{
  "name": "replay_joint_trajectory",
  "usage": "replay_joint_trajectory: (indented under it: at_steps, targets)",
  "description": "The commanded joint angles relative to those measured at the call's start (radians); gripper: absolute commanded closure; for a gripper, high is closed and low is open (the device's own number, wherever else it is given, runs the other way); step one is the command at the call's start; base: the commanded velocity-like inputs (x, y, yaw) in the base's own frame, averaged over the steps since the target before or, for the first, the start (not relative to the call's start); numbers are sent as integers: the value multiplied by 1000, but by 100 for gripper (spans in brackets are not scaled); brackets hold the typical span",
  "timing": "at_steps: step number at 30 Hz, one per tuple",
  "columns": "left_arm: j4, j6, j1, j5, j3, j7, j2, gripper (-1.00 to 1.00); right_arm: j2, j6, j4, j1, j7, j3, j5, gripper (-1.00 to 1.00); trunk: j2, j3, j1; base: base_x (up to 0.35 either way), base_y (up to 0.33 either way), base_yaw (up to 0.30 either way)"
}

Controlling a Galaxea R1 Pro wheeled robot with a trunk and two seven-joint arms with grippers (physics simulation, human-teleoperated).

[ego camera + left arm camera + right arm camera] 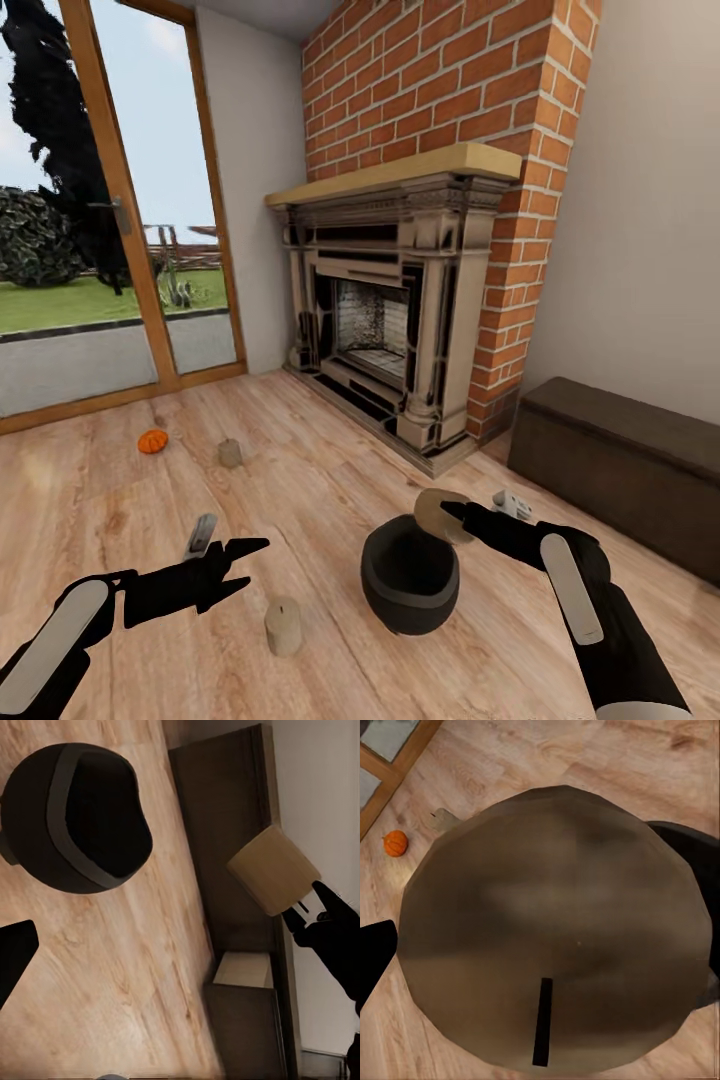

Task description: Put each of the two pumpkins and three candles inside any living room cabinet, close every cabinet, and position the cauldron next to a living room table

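We had the right claw (452, 516) clenched on a candle (434, 512) just above the cauldron (409, 575); a slip would drop it in. Left claw (243, 565) hung released. Cabinet (630, 465) sat right; one pumpkin (153, 441) lay near the glass door.

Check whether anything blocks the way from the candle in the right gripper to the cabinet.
Nothing visible does. The stubby beige candle in the right gripper hangs above the black pot-bellied cauldron; bare wooden floor runs to the long dark-brown cabinet.
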Motion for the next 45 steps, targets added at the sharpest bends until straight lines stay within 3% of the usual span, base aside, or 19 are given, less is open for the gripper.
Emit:
replay_joint_trajectory:
  at_steps: [1, 12, 45]
  targets:
    - [-1, 1, 0, 8, -1, 6, 1, -100, 0, 5, 1, -1, 3, -1, 1, 100, 0, 0, 0, 0, 40, -257]
    - [-1, 1, 0, 8, -1, 6, 2, -100, 0, 5, 10, -1, 4, -50, -1, 100, 0, 9, 0, 0, 27, -257]
    - [-1, 1, 0, 7, -1, 6, 2, -100, 1, 5, 34, 0, 5, -60, -1, 100, 0, 38, 0, 106, 228, -257]
